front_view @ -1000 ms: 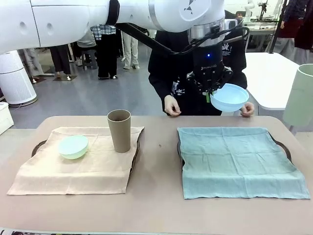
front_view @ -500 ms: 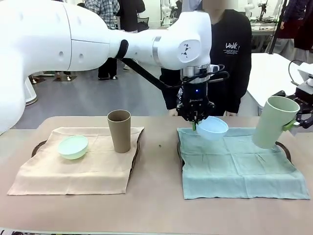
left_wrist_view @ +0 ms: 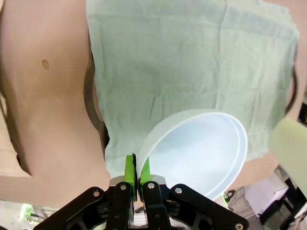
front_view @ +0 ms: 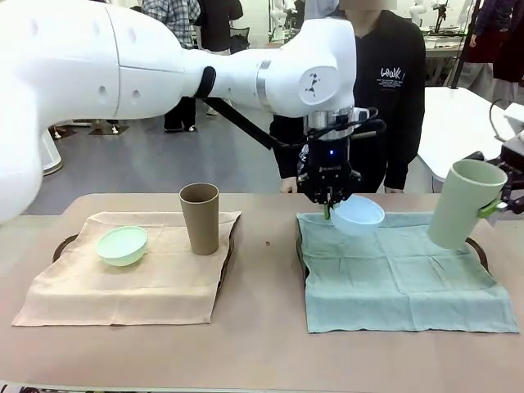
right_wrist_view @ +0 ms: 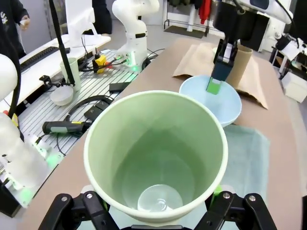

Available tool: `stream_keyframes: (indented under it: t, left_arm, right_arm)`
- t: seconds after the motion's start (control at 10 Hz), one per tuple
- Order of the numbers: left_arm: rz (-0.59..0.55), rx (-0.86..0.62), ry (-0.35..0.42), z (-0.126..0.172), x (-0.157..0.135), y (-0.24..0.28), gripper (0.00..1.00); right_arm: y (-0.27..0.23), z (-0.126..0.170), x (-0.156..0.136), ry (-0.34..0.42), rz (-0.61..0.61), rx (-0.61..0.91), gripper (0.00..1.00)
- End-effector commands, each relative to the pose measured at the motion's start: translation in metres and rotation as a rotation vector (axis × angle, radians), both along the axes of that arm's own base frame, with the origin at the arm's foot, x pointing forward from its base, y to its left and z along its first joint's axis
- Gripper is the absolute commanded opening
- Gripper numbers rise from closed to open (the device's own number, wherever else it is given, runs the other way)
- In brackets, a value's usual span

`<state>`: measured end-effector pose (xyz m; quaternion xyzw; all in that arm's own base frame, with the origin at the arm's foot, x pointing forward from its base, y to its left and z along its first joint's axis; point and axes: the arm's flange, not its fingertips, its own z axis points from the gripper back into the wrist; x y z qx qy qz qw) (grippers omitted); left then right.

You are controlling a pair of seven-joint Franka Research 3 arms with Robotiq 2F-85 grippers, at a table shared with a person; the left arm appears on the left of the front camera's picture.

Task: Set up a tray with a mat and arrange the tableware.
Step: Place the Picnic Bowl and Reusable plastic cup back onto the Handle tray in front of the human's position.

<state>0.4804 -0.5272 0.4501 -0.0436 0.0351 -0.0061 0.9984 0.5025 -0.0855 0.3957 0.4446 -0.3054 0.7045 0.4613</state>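
Your two arms each carry one piece over the green mat.

Your left fingers are pinched tight on the near rim of the light blue bowl, which hangs tilted just above the far left corner of the green mat; in the left wrist view the green pads clamp the bowl's edge. Your right fingers are spread wide around the pale green cup, held tilted above the mat's right side. On the beige mat at the left you have one mint green bowl and one brown cup standing upright beside it. That makes two bowls, two cups, two mats on the desk. A person stands at the far side.
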Motion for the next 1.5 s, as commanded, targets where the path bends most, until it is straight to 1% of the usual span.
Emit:
stream_keyframes:
  t: [0.0,0.1,0.3,0.4,0.6,0.7,0.9,1.2,1.4]
  left_arm:
    - [-0.023,0.003,0.039,-0.019,0.013,-0.003,0.04]
    - [-0.036,0.001,0.058,-0.024,0.020,-0.004,0.04]
    - [-0.075,-0.034,0.043,-0.043,0.025,-0.003,0.04]
    - [-0.102,-0.052,0.017,-0.049,0.026,-0.003,0.04]
    - [-0.151,-0.089,-0.003,-0.061,0.033,-0.005,0.04]
    - [-0.170,-0.096,-0.011,-0.069,0.035,-0.006,0.04]
    - [-0.189,-0.104,-0.002,-0.079,0.040,-0.009,0.04]
    - [-0.239,-0.119,-0.019,-0.091,0.046,-0.013,0.04]
    - [-0.253,-0.113,-0.020,-0.097,0.050,-0.016,0.04]
  right_arm:
    - [0.013,-0.028,0.025,0.051,-0.018,-0.023,0.88]
    - [0.017,-0.037,0.032,0.059,-0.025,-0.042,0.88]
    - [0.026,-0.049,0.040,0.068,-0.027,-0.052,0.88]
    - [0.030,-0.054,0.042,0.072,-0.025,-0.056,0.88]
    - [0.031,-0.061,0.048,0.068,-0.024,-0.070,0.88]
    - [0.033,-0.064,0.048,0.054,-0.008,-0.071,0.88]
    - [0.034,-0.066,0.049,0.009,0.013,-0.074,0.88]
    - [0.032,-0.074,0.050,-0.002,0.017,-0.086,0.88]
    - [0.031,-0.080,0.050,-0.016,0.026,-0.099,0.88]
